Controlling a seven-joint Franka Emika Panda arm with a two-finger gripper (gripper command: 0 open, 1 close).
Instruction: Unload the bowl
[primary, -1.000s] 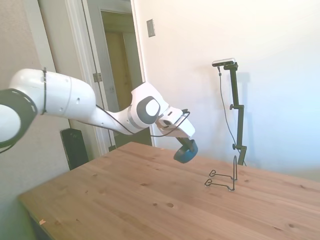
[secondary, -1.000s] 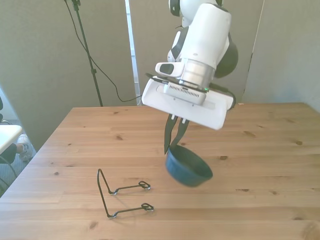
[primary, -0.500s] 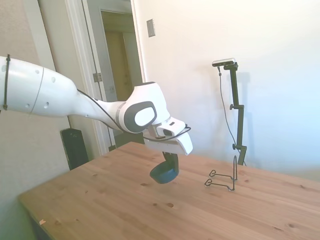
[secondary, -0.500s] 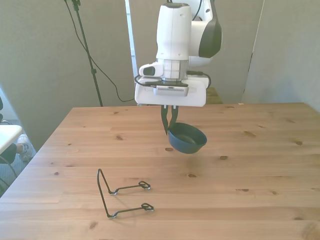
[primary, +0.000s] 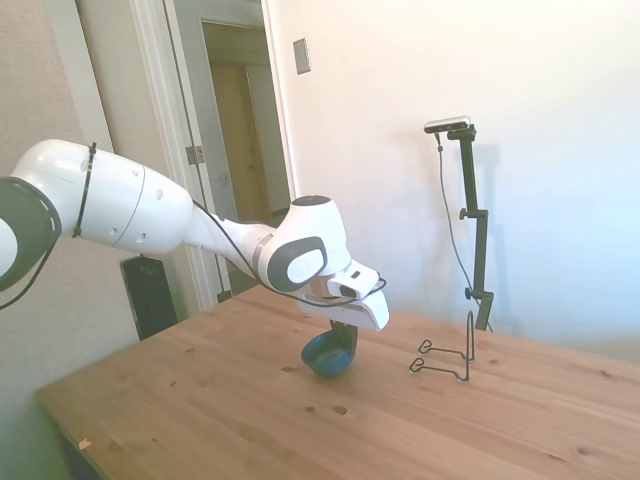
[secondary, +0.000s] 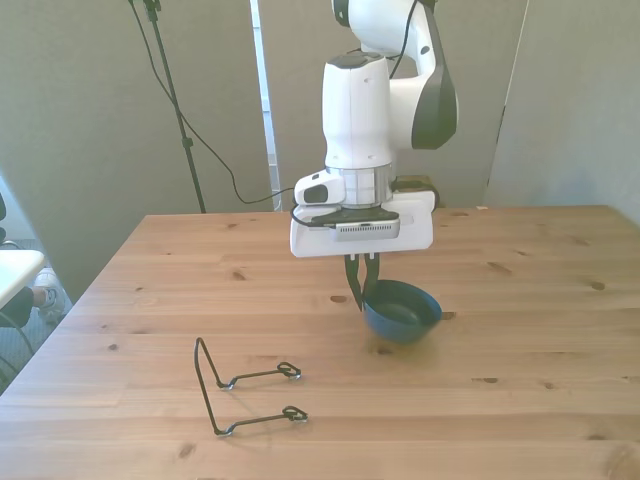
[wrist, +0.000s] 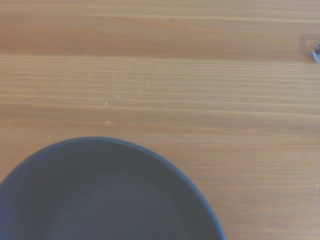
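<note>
The small blue bowl (secondary: 402, 312) sits upright near the middle of the wooden table (secondary: 520, 330), at or just above its surface; I cannot tell if it touches. My gripper (secondary: 362, 292) points straight down and is shut on the bowl's rim, on the side toward the front view's left. From the side, the bowl (primary: 326, 356) hangs low under the gripper (primary: 345, 338). The wrist view shows the bowl's dark inside (wrist: 100, 200) over bare wood.
A thin black wire rack (secondary: 245, 385) stands empty near the table's near edge at the front view's left, apart from the bowl. In the side view the rack (primary: 450, 358) is to the right of the gripper.
The arm has come down with the bowl, which now hangs much closer to the table. It also shifted slightly toward the front view's right.
</note>
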